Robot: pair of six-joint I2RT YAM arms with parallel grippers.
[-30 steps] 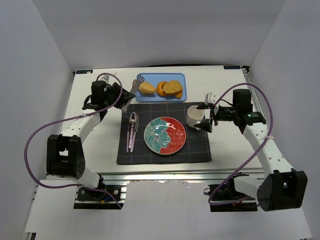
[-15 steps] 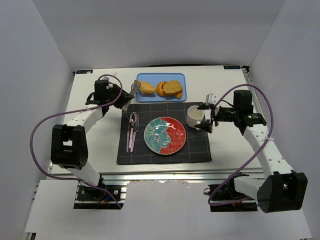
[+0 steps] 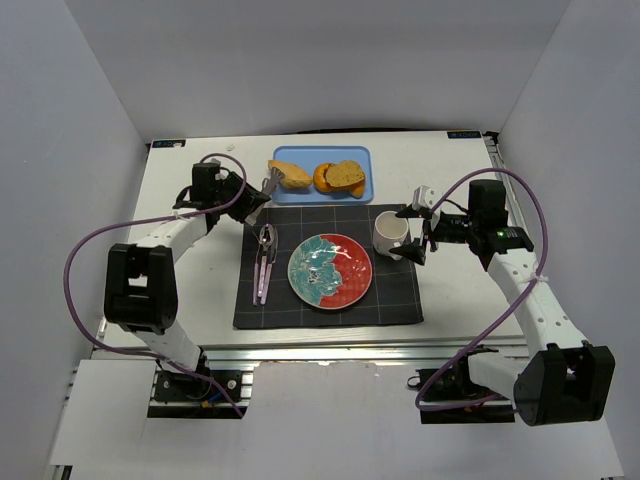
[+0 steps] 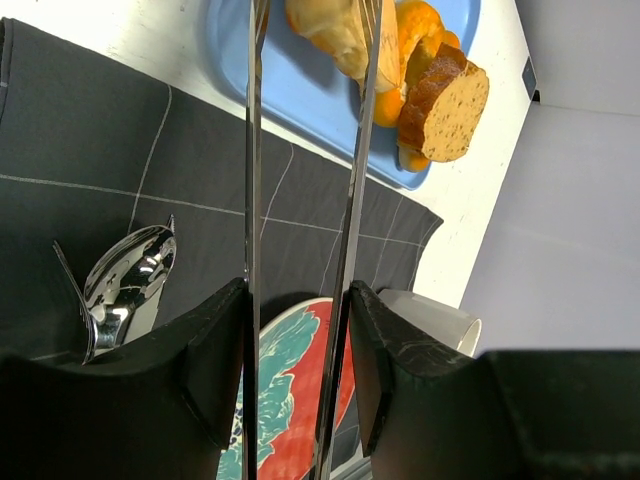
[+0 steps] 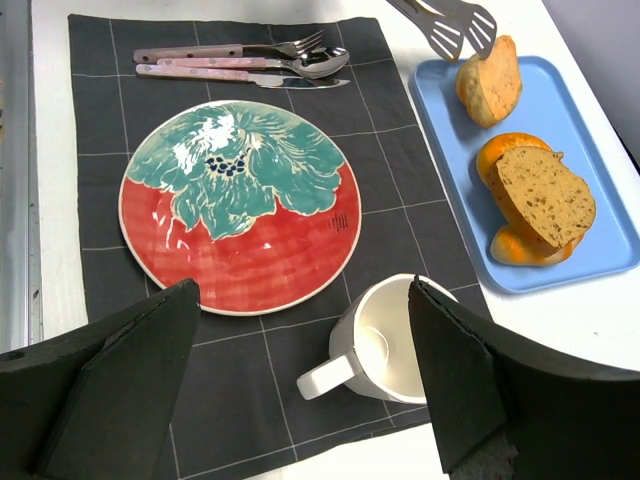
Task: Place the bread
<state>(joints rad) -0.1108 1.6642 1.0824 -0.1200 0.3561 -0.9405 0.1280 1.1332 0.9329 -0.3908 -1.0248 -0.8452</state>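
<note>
Working outward from the near side, I see the plate (image 3: 330,270) in the middle of the dark mat (image 3: 400,295), the fork and spoon (image 3: 263,255) to its left and the mug (image 3: 390,235) to its right. The right gripper (image 3: 415,233) hovers just beside the mug, fingers spread, holding nothing. The left gripper (image 4: 297,305) is clamped on metal tongs (image 4: 250,150), whose tips reach the bread (image 3: 290,173) on the left end of the blue tray (image 3: 365,160), beyond the mat's far edge. I cannot tell whether the tips touch it.

I judge the step is the pick. I want one blade on each long side of the roll, a firm squeeze, then a straight lift over the tray's lip. The brown slice (image 5: 545,195) and the orange piece (image 5: 505,150) crowd the right, so I favour the left. The way back to the plate looks open.
</note>
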